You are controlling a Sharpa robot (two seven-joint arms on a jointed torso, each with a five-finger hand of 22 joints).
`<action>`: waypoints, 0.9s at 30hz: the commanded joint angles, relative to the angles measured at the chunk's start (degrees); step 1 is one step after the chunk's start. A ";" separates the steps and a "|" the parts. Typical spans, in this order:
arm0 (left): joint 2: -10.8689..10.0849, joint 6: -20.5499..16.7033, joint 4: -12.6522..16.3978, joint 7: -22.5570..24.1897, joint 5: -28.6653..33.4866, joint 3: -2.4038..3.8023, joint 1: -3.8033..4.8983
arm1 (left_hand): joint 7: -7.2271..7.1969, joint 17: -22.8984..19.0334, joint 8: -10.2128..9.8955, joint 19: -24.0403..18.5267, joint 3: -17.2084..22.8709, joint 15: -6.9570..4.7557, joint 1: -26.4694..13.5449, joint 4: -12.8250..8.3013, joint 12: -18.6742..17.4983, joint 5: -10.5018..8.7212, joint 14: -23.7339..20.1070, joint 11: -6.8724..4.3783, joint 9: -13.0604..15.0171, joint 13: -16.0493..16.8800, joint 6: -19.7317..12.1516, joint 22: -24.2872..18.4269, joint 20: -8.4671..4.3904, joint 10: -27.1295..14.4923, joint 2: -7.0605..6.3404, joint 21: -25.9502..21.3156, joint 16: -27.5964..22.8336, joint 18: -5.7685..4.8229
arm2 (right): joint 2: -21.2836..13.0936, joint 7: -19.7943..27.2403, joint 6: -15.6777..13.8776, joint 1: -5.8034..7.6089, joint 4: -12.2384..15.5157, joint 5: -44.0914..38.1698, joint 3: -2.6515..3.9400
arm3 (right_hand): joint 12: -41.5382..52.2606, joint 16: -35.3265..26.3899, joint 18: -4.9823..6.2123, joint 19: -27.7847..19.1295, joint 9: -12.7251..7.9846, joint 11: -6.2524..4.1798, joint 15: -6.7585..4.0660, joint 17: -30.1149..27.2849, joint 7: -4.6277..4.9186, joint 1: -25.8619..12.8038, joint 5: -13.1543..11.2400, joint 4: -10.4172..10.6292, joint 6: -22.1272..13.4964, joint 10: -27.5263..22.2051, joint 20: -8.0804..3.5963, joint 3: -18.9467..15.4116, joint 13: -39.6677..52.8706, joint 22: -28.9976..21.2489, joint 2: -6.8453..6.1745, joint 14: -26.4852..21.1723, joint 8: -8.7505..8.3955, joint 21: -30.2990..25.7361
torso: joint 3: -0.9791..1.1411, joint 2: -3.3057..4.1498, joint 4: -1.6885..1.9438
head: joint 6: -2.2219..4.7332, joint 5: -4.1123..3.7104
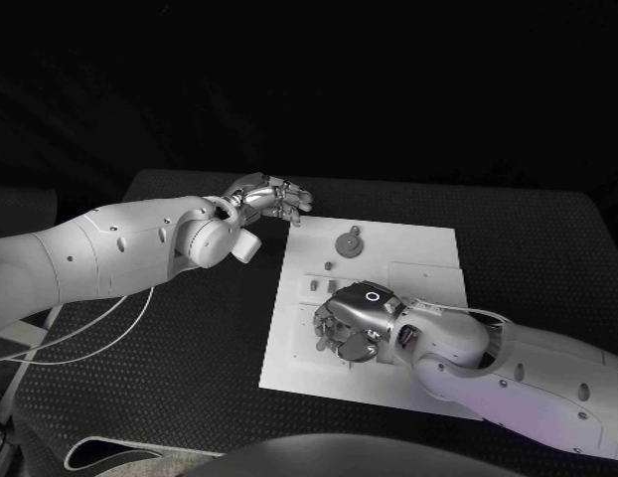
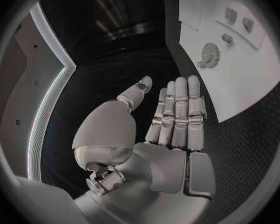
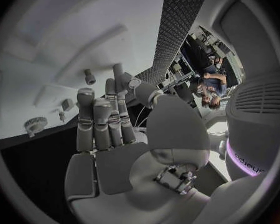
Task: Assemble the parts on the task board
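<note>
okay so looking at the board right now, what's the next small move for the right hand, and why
Probably lower the small part in the right hand to the board and let go of it. That hand hovers over the near half of the task board with fingers curled, holding a small part. The left hand, open, waits off the board's far corner, away from the gear.

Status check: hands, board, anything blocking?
Left hand open, off the board's far corner. Right hand holding a small part above task board. Gear part lies untouched. Nothing blocking.
</note>
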 commanded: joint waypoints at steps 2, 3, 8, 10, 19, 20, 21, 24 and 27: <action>0.08 0.75 0.11 0.70 0.09 0.04 0.06 | -0.08 0.07 0.37 0.44 -0.42 -0.13 -0.28 0.03 -0.08 0.15 0.41 -0.12 -0.08 -0.10 -0.21 -0.09 0.09 0.47 0.08 -0.39 -0.38 0.90 | 0.03 -0.28 0.97 -0.04 -0.28 -1.73 -0.01 | 0.15 0.02 3.57 -0.07 0.10 -0.17 -0.30 0.00 0.07 -0.05 0.20 0.93 0.27 0.33 -0.30 1.44 2.05 0.62 0.75 -0.02 0.18 0.24 | -0.03 -0.01 -0.01 | -0.04 0.03; 0.07 0.76 0.12 0.70 0.09 0.04 0.06 | -0.08 0.08 0.38 0.44 -0.42 -0.13 -0.28 0.03 -0.08 0.15 0.41 -0.12 -0.08 -0.11 -0.21 -0.09 0.08 0.47 0.09 -0.39 -0.38 0.90 | 0.09 -0.51 0.93 -0.04 -0.28 -2.42 -0.02 | 0.14 0.02 3.57 -0.07 0.11 -0.17 -0.30 0.00 0.07 -0.05 0.20 0.93 0.27 0.33 -0.31 1.44 2.06 0.62 0.75 -0.02 0.18 0.24 | -0.03 -0.01 -0.01 | -0.04 0.03; 0.07 0.78 0.14 0.70 0.09 0.04 0.06 | -0.08 0.10 0.38 0.45 -0.43 -0.13 -0.29 0.03 -0.08 0.15 0.42 -0.12 -0.09 -0.11 -0.21 -0.09 0.09 0.47 0.09 -0.40 -0.40 0.90 | 0.28 -0.90 1.52 -0.04 -0.32 -3.31 -0.14 | 0.15 0.03 3.57 -0.06 0.13 -0.17 -0.30 0.02 0.06 -0.05 0.19 0.90 0.27 0.34 -0.32 1.44 2.08 0.63 0.71 -0.01 0.18 0.25 | -0.05 0.00 0.00 | -0.04 -0.02; 0.04 0.78 0.16 0.70 0.09 0.04 0.06 | -0.08 0.11 0.38 0.45 -0.43 -0.13 -0.29 0.03 -0.08 0.15 0.42 -0.12 -0.10 -0.11 -0.21 -0.09 0.08 0.47 0.09 -0.40 -0.40 0.89 | 0.44 -1.05 1.83 -0.05 -0.47 -3.68 -0.37 | 0.15 0.03 3.57 -0.06 0.13 -0.18 -0.30 0.02 0.06 -0.05 0.20 0.89 0.27 0.34 -0.32 1.44 2.08 0.63 0.71 -0.01 0.19 0.25 | -0.07 0.00 0.04 | -0.07 -0.03; 0.04 0.76 0.16 0.69 0.09 0.04 0.06 | -0.08 0.15 0.40 0.46 -0.44 -0.13 -0.30 0.04 -0.08 0.15 0.43 -0.12 -0.11 -0.12 -0.21 -0.09 0.08 0.47 0.09 -0.42 -0.43 0.89 | 1.00 -1.45 2.55 -0.06 -0.66 -4.39 -1.09 | 0.15 0.03 3.57 -0.07 0.17 -0.18 -0.31 0.03 0.05 -0.05 0.19 0.88 0.28 0.35 -0.32 1.44 2.11 0.64 0.66 -0.02 0.19 0.25 | -0.03 0.01 0.03 | -0.19 0.01; 0.05 0.78 0.16 0.68 0.09 0.04 0.06 | -0.08 0.15 0.40 0.46 -0.44 -0.13 -0.31 0.04 -0.08 0.15 0.43 -0.12 -0.11 -0.12 -0.21 -0.09 0.08 0.47 0.09 -0.42 -0.44 0.89 | 1.06 -1.42 2.60 -0.07 -0.65 -4.39 -1.11 | 0.15 0.03 3.57 -0.08 0.17 -0.18 -0.31 0.03 0.05 -0.05 0.19 0.88 0.28 0.35 -0.33 1.44 2.12 0.64 0.66 -0.02 0.20 0.24 | -0.05 0.00 0.03 | -0.21 0.00; 0.05 0.78 0.17 0.68 0.09 0.04 0.06 | -0.08 0.16 0.40 0.46 -0.44 -0.13 -0.30 0.04 -0.08 0.15 0.43 -0.12 -0.11 -0.12 -0.21 -0.09 0.08 0.47 0.09 -0.42 -0.44 0.89 | 1.13 -1.40 2.61 -0.07 -0.65 -4.36 -1.13 | 0.15 0.03 3.57 -0.08 0.18 -0.18 -0.31 0.03 0.05 -0.06 0.19 0.88 0.28 0.35 -0.33 1.44 2.12 0.64 0.65 -0.02 0.20 0.24 | -0.06 0.00 0.04 | -0.21 -0.02; 0.05 0.78 0.16 0.66 0.10 0.04 0.06 | -0.08 0.18 0.40 0.46 -0.44 -0.13 -0.30 0.04 -0.08 0.15 0.43 -0.12 -0.12 -0.12 -0.21 -0.09 0.08 0.48 0.09 -0.43 -0.46 0.89 | 1.46 -1.26 2.53 -0.07 -0.68 -4.08 -1.20 | 0.15 0.03 3.57 -0.08 0.19 -0.18 -0.31 0.04 0.05 -0.10 0.19 0.89 0.28 0.36 -0.32 1.42 2.14 0.64 0.62 -0.03 0.20 0.24 | -0.08 -0.01 0.03 | -0.24 -0.06; 0.09 0.79 0.17 0.65 0.10 0.04 0.06 | -0.08 0.19 0.41 0.46 -0.44 -0.13 -0.31 0.04 -0.08 0.15 0.44 -0.12 -0.12 -0.12 -0.21 -0.09 0.08 0.48 0.09 -0.43 -0.47 0.89 | 1.68 -1.16 2.39 -0.12 -0.70 -3.96 -1.23 | 0.15 0.03 3.57 -0.09 0.22 -0.18 -0.30 0.05 0.06 -0.17 0.18 0.91 0.28 0.36 -0.32 1.39 2.16 0.65 0.58 -0.04 0.21 0.24 | -0.06 -0.02 0.01 | -0.25 -0.07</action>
